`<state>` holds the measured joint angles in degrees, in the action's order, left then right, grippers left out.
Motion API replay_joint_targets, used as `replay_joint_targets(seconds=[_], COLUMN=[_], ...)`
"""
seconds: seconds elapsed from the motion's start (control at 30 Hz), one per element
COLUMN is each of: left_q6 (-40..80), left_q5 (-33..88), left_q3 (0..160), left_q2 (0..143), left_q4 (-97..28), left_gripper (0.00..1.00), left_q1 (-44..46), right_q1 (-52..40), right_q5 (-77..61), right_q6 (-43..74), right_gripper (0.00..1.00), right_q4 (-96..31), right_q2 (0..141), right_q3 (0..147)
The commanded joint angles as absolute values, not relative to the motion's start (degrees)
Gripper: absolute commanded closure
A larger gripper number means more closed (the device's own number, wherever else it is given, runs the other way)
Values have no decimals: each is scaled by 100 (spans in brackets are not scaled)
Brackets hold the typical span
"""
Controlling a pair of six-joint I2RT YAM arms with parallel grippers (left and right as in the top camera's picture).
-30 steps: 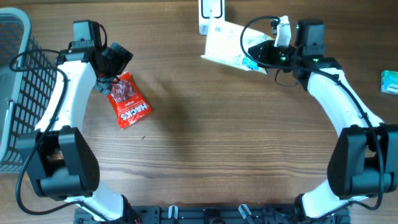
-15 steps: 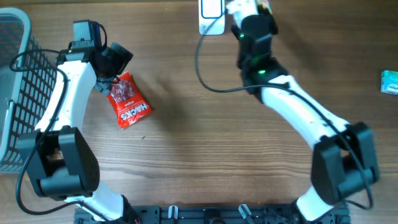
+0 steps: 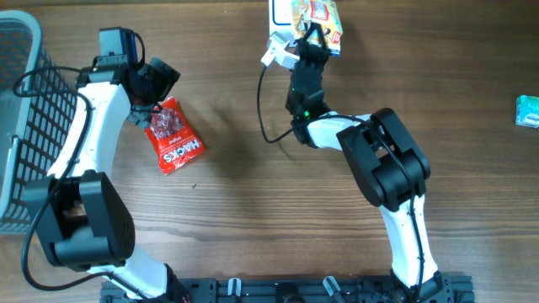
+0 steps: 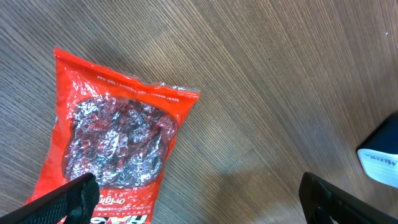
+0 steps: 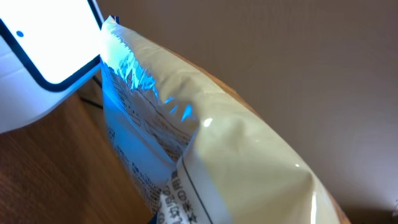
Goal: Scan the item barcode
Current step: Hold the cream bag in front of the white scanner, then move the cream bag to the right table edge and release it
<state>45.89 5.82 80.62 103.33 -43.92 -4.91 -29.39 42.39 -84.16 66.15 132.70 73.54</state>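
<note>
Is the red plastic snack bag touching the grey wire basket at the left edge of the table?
Apart. The overhead view shows the red plastic snack bag lying well clear of the grey wire basket, a wide gap between them.

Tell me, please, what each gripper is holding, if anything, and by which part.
Right gripper: the cream snack bag, apparently by its arm-side edge. Left gripper: open, holding nothing.

A grey wire basket (image 3: 24, 139) stands at the left edge of the wooden bench (image 3: 253, 210). A red candy bag (image 3: 174, 135) with a clear window lies flat near it, in the bench's left half. A small teal packet (image 3: 528, 110) lies at the right edge
</note>
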Motion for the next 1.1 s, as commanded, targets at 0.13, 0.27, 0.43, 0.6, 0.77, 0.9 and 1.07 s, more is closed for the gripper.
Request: replay_joint_targets(seconds=[0.13,0.27,0.43,0.6,0.77,0.9,1.07], left_q6=[4519,4519,4519,4519,4519,4519,4519], left_q5=[504,504,504,504,504,504,504], left_q3=[8079,8079,8079,8079,8079,8079,8079], left_q2=[10355,10355,10355,10355,10355,10355,10355], left_q4=[-4401,-4401,-4401,-4401,-4401,-4401,-4401], left_gripper=[0,0,0,0,0,0,0], left_q1=[-515,-515,-515,-515,-515,-515,-515], right_q1=[-3175,-3439,-3463,-3221,-2154,-926,451], right_q5=[3887,3697,3815,4219,5625,7271,8187], right_q6=[-8702,-8654,-8643,-8646,-8167,-7247,-6792], right_gripper=[96,96,96,96,96,96,96], right_q4=[7118,6936,6941,6941,7207,7242,6204], right_q2=[13257,13257,13257,13257,13257,13257,13257], right_q3=[7441,7441,7441,7441,7441,7441,7441])
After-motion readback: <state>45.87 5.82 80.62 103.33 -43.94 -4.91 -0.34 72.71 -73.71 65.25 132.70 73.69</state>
